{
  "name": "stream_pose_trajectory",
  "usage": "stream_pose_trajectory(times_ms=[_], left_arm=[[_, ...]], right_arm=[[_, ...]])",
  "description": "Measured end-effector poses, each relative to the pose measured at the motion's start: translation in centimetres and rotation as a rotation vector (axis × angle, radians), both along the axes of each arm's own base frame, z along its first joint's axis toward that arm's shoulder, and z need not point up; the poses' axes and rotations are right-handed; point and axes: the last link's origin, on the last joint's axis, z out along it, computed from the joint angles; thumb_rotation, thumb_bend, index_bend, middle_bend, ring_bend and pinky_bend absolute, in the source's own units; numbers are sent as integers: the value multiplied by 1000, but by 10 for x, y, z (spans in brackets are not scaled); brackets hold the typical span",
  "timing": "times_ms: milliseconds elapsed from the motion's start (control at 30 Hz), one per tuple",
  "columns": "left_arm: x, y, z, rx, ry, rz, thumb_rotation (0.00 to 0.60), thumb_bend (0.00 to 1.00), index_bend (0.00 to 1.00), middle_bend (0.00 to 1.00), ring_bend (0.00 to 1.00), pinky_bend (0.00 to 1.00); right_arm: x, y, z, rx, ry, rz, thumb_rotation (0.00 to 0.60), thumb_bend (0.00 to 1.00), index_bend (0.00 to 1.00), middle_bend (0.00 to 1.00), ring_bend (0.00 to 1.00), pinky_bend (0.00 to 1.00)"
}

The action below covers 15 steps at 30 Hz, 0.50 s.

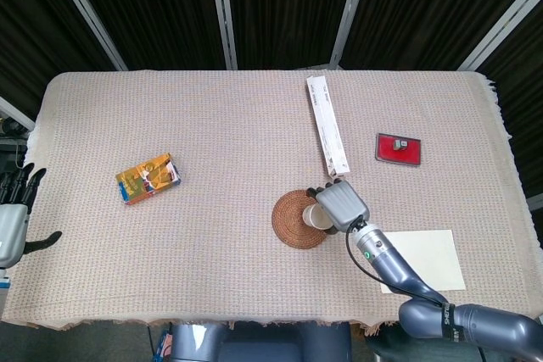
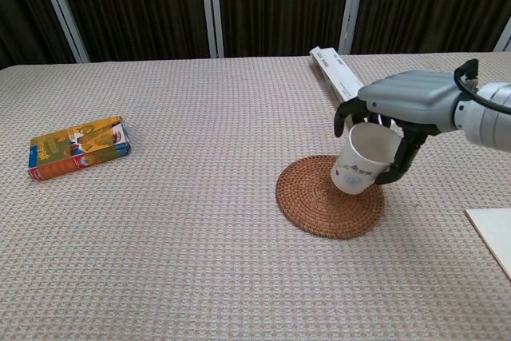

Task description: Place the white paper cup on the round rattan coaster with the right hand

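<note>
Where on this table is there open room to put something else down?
Widest bare cloth: between the orange packet and the rattan coaster, plus the far left strip. It is crowded on the right: long white box, red tray, paper sheet, and the right hand holding the white cup.

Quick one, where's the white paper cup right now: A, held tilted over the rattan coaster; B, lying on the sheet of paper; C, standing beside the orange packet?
A: the right hand holds the white paper cup tilted above the round rattan coaster.
</note>
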Motion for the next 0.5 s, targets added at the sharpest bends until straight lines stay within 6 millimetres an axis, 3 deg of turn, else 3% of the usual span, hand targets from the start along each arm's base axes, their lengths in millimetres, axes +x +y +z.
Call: stream_pose_trajectory(times_ms=[133,200,267,300,500], left_arm=[[0,1,-1,1,3,2,600,0,0,0,0,0],[0,1,-1,2,3,3,600,0,0,0,0,0],[-1,1,0,3,3,7,600,0,0,0,0,0],[-1,1,0,3,3,7,600,0,0,0,0,0],[-1,1,0,6,-1,11,600,0,0,0,0,0]], right_arm=[[2,-1,-6,9,-3,-11,600,30,234,403,364,387],[3,-1,-7,13,-7,-16,600,1,65,190,218,347],[3,-1,-7,13,-9,-26,600,0,0,38,109,287],[2,-1,-7,13,-8,-31,600,0,0,8,82,267],[12,5,-1,2,-44,-30,600,0,0,0,61,215]])
